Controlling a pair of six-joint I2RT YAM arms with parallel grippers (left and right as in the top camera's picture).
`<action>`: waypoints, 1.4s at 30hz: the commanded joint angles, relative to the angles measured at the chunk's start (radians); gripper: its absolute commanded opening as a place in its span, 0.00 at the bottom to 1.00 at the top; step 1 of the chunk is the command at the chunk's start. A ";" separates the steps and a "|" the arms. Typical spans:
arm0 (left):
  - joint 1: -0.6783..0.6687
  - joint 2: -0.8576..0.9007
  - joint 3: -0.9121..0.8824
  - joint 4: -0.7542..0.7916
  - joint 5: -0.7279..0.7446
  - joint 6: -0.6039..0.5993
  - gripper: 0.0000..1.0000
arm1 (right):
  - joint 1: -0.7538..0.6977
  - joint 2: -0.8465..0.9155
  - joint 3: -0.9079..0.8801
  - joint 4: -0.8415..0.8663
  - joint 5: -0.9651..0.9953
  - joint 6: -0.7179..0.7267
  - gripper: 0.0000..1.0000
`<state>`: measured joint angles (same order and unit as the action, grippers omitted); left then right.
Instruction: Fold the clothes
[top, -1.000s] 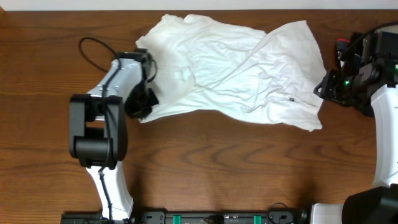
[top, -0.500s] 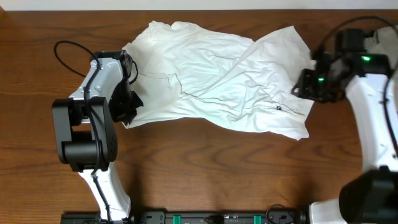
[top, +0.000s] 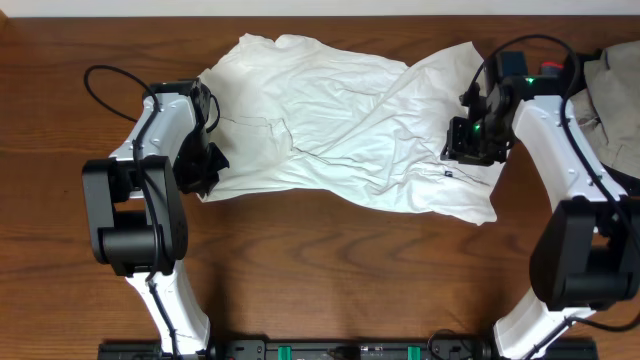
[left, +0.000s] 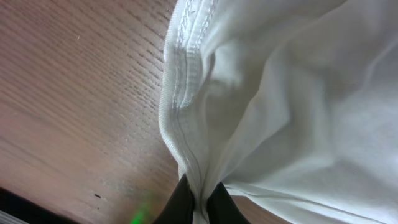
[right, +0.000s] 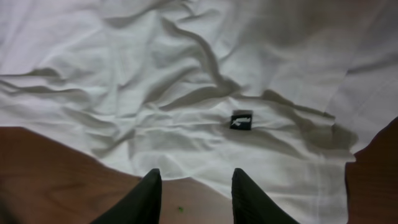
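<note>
- Left tool (left: 199, 200) is pinched shut on the shirt (top: 340, 110) hem; we keep that bite firm.
- Right tool (right: 196, 179), fingers apart, hovers over the opposite edge; we'd grab the hem there.
- Shirt sprawls wrinkled across the far desk (top: 330, 260); stretch it flat first.

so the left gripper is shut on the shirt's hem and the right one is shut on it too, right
Not quite. The left gripper is shut on the hem of the white shirt, but the right gripper is open: the right wrist view shows its fingers apart above the shirt, gripping nothing.
</note>
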<state>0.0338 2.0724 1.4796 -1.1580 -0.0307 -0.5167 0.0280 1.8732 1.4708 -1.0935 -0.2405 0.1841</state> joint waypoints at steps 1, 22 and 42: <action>0.007 -0.026 -0.006 0.001 -0.023 0.003 0.05 | -0.014 0.046 -0.006 0.014 0.039 0.020 0.28; 0.007 -0.026 -0.006 0.037 -0.023 0.007 0.06 | -0.014 0.110 -0.043 0.164 0.095 0.032 0.01; 0.007 -0.026 -0.006 0.042 -0.023 0.014 0.06 | -0.014 0.110 -0.153 0.251 0.121 0.048 0.01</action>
<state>0.0338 2.0720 1.4796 -1.1168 -0.0334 -0.5163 0.0212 1.9739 1.3247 -0.8433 -0.1524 0.2199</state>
